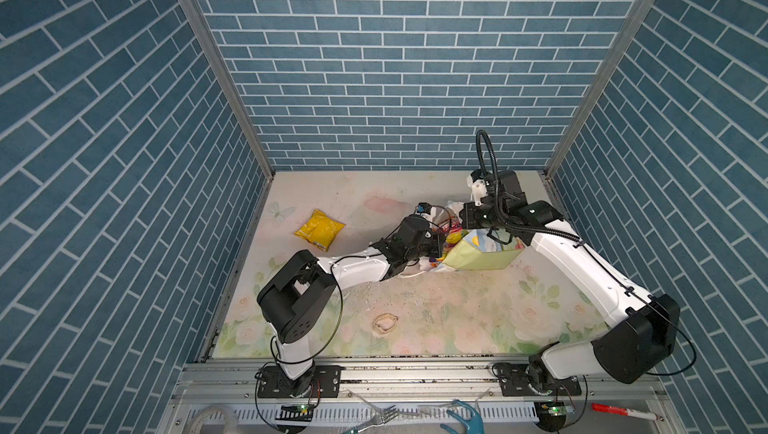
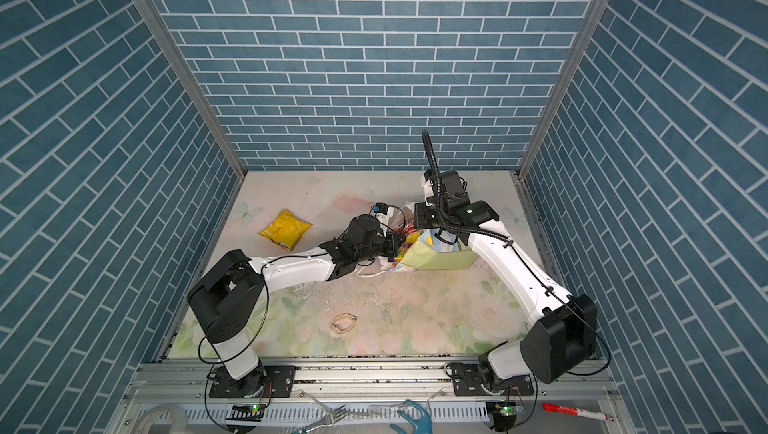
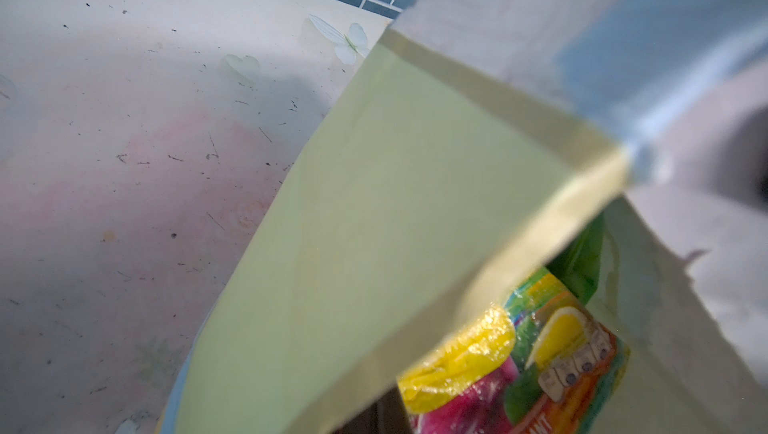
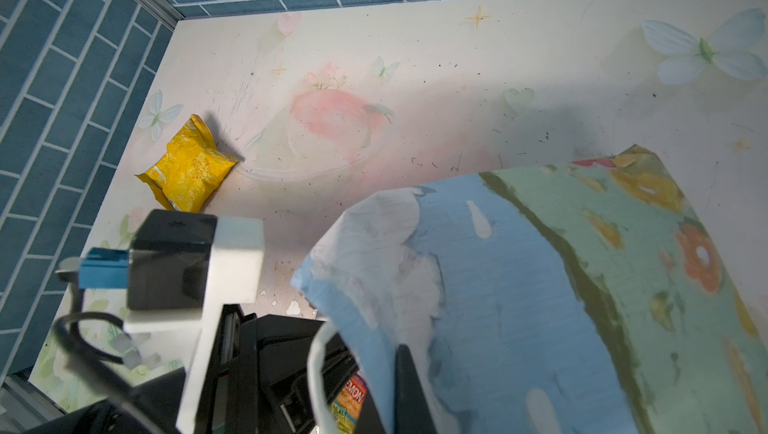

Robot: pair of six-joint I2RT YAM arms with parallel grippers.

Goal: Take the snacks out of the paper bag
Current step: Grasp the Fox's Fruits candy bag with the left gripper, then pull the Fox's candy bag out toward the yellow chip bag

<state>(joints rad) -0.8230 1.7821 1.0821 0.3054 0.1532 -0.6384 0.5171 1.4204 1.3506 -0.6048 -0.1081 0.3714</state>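
Observation:
The paper bag lies on its side at the table's back right, mouth toward the left. My right gripper is shut on the bag's upper rim; one dark finger presses the blue wall. My left gripper reaches into the mouth and is shut on a colourful fruit-print snack packet just under the pale green flap. The same packet peeks out in the right wrist view. A yellow snack packet lies apart at back left.
A tan rubber-band loop lies on the floral table mat near the front middle. The bag's white string handle trails under the left wrist. Brick-pattern walls close in three sides. A fork and a red marker sit on the front shelf.

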